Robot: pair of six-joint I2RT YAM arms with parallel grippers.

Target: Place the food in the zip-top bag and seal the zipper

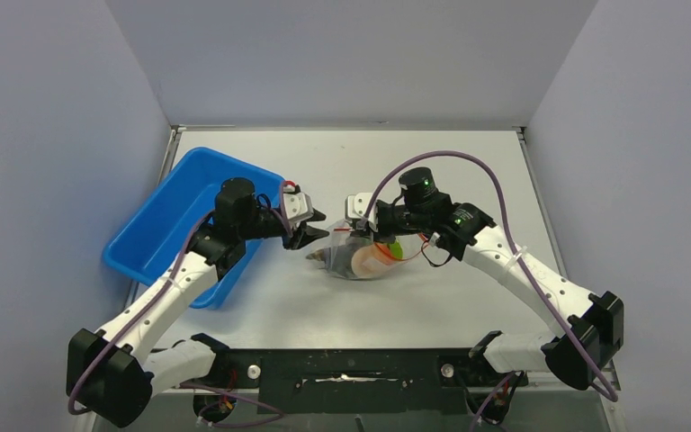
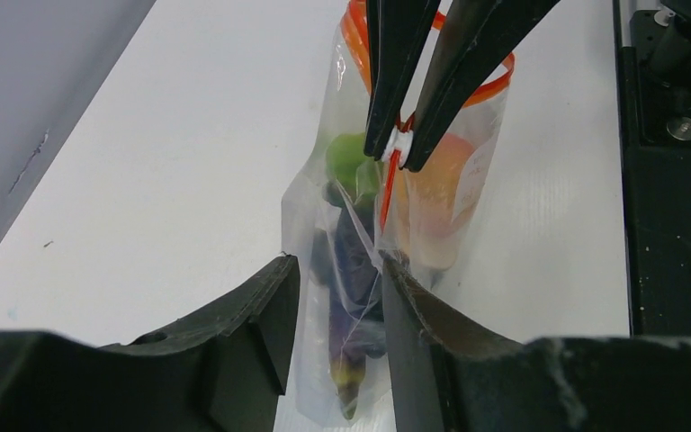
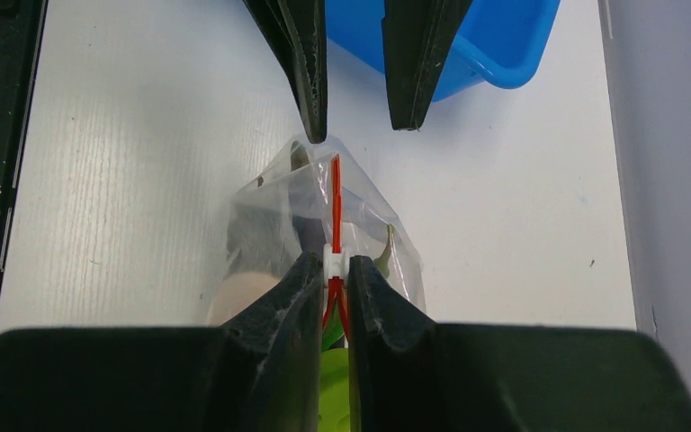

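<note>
Here the zip-top bag [image 1: 364,259] is held up by its zipper between the arms, the food [image 2: 351,162] inside. The right end effector [image 3: 335,270] pinches the zipper [image 3: 335,193] at its white slider [image 3: 334,263], and the left end effector [image 2: 335,297] stands parted around the bag's opposite end. With that end unclamped, pulling the slider would likely drag the whole bag instead of sealing it.

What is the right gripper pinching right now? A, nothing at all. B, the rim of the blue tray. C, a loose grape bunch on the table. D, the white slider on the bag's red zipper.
D: the right gripper is closed on the white slider riding the red zipper.
</note>
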